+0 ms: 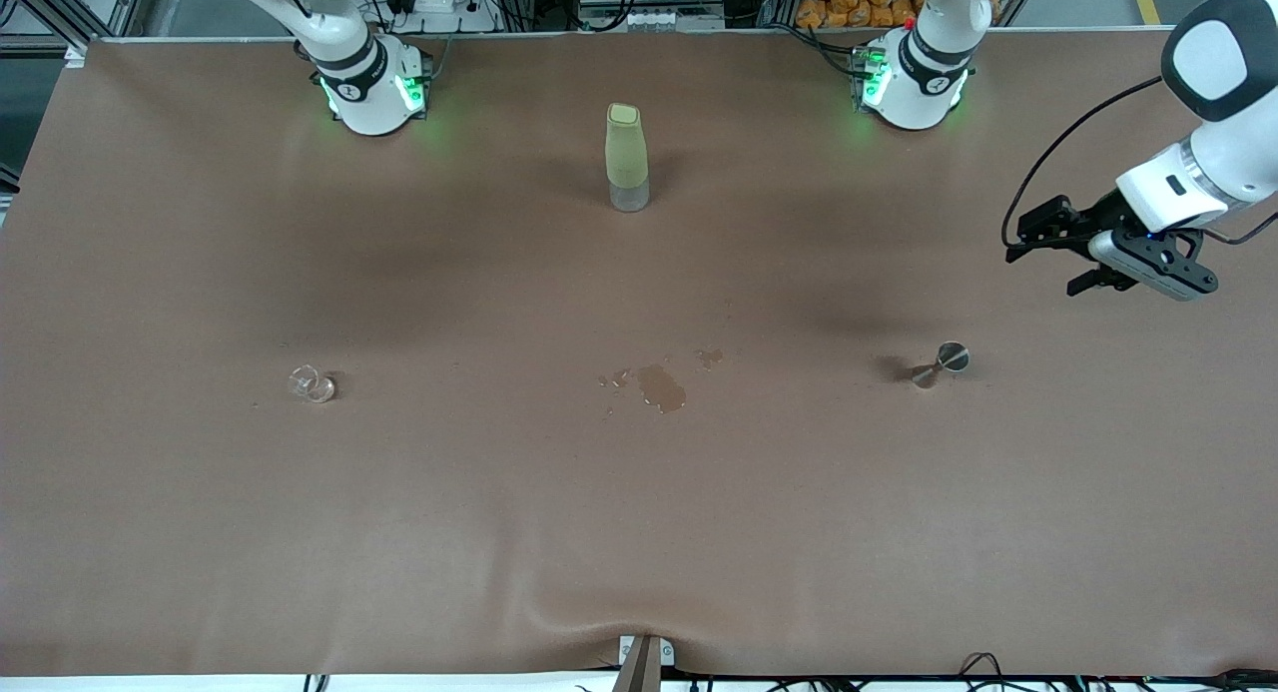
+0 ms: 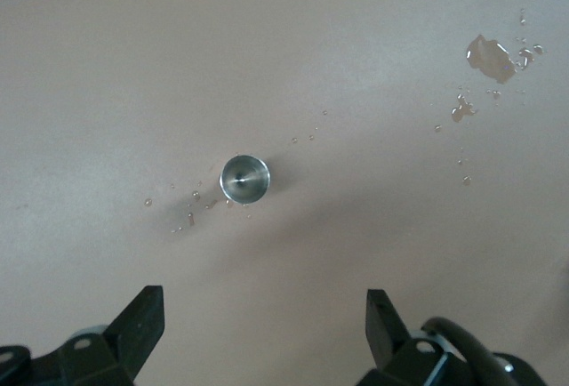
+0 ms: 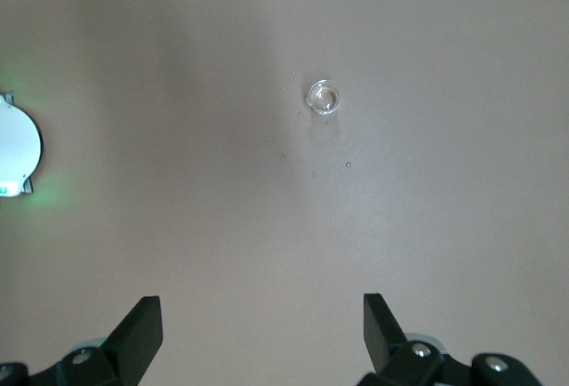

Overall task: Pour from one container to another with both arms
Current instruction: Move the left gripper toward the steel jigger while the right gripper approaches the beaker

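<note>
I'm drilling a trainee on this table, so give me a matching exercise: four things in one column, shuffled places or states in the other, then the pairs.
Things:
1. jigger
2. glass
3. bottle
4. spill

Places or states:
A. wet patch at mid-table
B. upright, farthest from the front camera
C. clear, toward the right arm's end
D. metal, toward the left arm's end

Pairs: 1-D, 2-C, 3-B, 4-A
</note>
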